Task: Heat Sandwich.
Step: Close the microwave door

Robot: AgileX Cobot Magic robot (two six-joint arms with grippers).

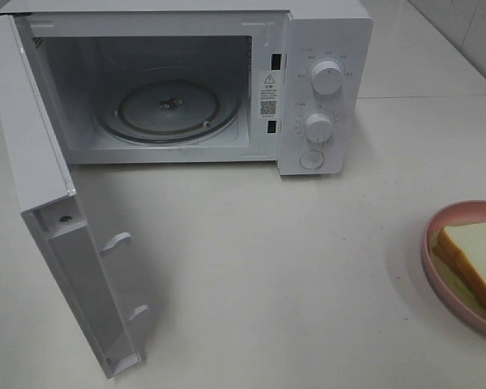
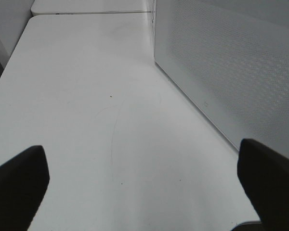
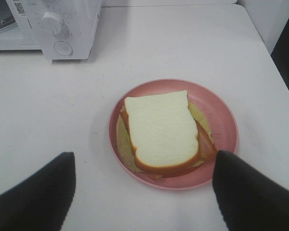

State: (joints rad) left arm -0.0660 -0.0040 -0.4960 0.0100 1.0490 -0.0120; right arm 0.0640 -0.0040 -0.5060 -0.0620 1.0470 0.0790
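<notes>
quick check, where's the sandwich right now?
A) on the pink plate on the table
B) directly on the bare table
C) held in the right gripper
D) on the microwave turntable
A: the sandwich lies on the pink plate on the table, right of the microwave, whose door stands open and whose turntable is bare; the right gripper is open above the plate, holding nothing.

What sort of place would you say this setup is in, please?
Probably a mock kitchen on a test bench: an open microwave on a plain white table, a sandwich on a pink plate, nothing else domestic around.
</notes>
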